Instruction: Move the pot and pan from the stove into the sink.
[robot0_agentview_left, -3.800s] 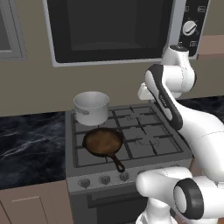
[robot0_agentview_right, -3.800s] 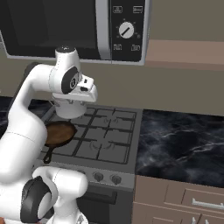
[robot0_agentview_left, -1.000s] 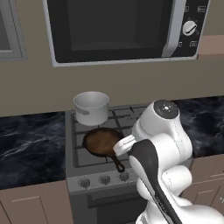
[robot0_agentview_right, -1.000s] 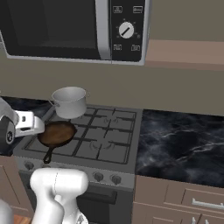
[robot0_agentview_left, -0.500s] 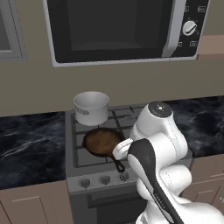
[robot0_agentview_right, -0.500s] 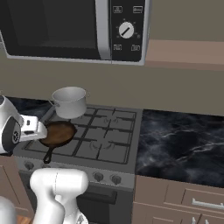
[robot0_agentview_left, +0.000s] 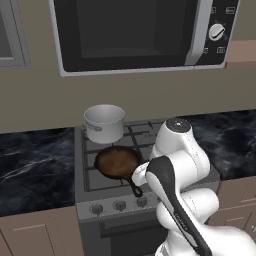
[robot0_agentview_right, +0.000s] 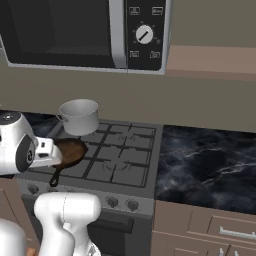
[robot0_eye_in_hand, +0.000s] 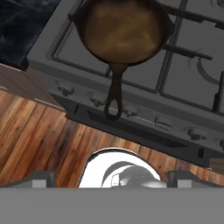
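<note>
Black marbled counter (robot0_agentview_left: 35, 160) flanked the grey steel gas stove (robot0_agentview_right: 122, 160) beneath a dark microwave (robot0_agentview_left: 130, 35), and over the stove's front edge my gripper (robot0_eye_in_hand: 112, 177) hung with its jaws spread as wide as they go and nothing between them. Just ahead of my fingertips lay the round, shallow, dark brown cast-iron pan (robot0_eye_in_hand: 124, 30) on the front left grate, its short straight handle reaching out past the row of round knobs (robot0_agentview_left: 119, 205). Behind the pan, close but apart from it, stood the shiny silver-grey steel pot (robot0_agentview_left: 104, 123) on the back left burner.
</note>
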